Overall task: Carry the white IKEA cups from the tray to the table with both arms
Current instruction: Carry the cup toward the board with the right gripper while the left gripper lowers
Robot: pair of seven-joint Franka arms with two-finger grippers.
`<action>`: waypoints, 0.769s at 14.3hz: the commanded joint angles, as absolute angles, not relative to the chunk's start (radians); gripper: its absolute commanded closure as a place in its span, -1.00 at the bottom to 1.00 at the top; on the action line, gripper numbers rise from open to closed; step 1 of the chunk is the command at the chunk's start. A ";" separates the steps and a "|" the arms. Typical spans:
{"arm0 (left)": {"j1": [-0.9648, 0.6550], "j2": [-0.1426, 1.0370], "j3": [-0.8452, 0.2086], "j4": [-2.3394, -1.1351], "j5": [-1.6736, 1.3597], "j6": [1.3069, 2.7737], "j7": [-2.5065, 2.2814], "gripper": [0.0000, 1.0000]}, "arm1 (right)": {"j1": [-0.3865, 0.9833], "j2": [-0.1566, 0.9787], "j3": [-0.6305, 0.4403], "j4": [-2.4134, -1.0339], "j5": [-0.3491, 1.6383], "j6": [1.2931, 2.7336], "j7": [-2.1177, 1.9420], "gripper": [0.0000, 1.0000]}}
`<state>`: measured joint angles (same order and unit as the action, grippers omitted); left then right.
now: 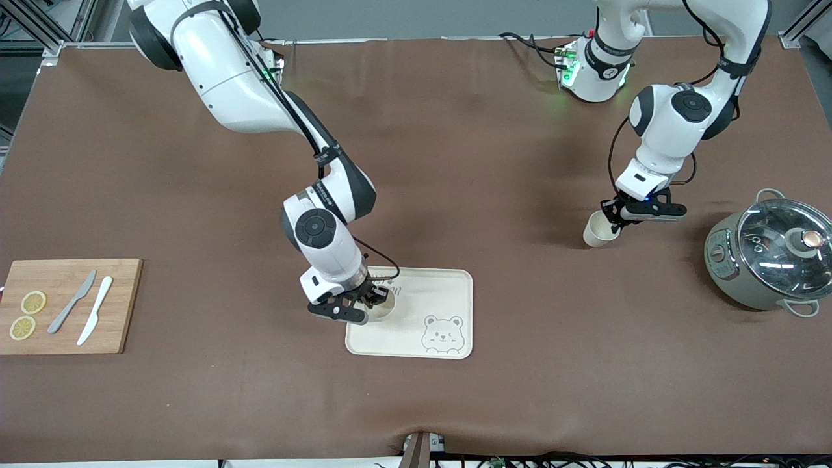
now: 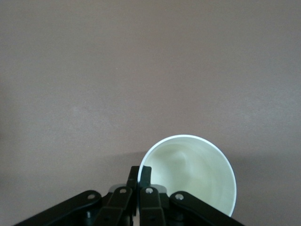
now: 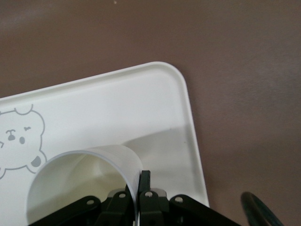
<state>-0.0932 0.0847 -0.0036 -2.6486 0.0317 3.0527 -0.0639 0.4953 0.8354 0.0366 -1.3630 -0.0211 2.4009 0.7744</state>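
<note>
One white IKEA cup (image 1: 385, 311) is at the bear tray (image 1: 448, 286), in the corner toward the right arm's end; whether its base rests on the tray I cannot tell. My right gripper (image 1: 379, 300) is shut on its rim. The right wrist view shows that cup (image 3: 80, 183), the tray (image 3: 117, 108) and the right gripper (image 3: 139, 181) pinching the cup's wall. The other white cup (image 1: 598, 231) hangs tilted, low over the bare table toward the left arm's end, with my left gripper (image 1: 614, 221) shut on its rim. In the left wrist view, the left gripper (image 2: 139, 176) clamps the cup (image 2: 193, 174).
A wooden cutting board (image 1: 123, 305) with two lemon slices (image 1: 27, 315), a grey knife (image 1: 71, 302) and a white knife (image 1: 95, 311) lies at the right arm's end. A pot with a glass lid (image 1: 773, 253) stands at the left arm's end.
</note>
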 commanded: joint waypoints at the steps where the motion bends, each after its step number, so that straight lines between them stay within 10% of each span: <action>1: -0.080 0.109 -0.012 -2.637 0.031 3.059 -0.058 1.00 | 0.469 0.776 0.044 -1.374 -0.020 2.333 0.749 1.00; 10: -0.083 0.156 -0.021 -2.612 0.008 3.056 -0.060 1.00 | 0.293 0.545 0.046 -1.577 -0.018 2.187 0.404 1.00; 11: -0.090 0.161 -0.023 -2.608 0.008 3.054 -0.057 -0.27 | 0.267 0.525 0.046 -1.606 -0.018 2.187 0.359 1.00</action>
<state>-0.0914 0.1469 -0.0072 -2.6207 0.0289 3.0526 -0.0649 0.3191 0.6152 0.0284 -1.4863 -0.0211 2.1791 0.4411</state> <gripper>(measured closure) 0.969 0.960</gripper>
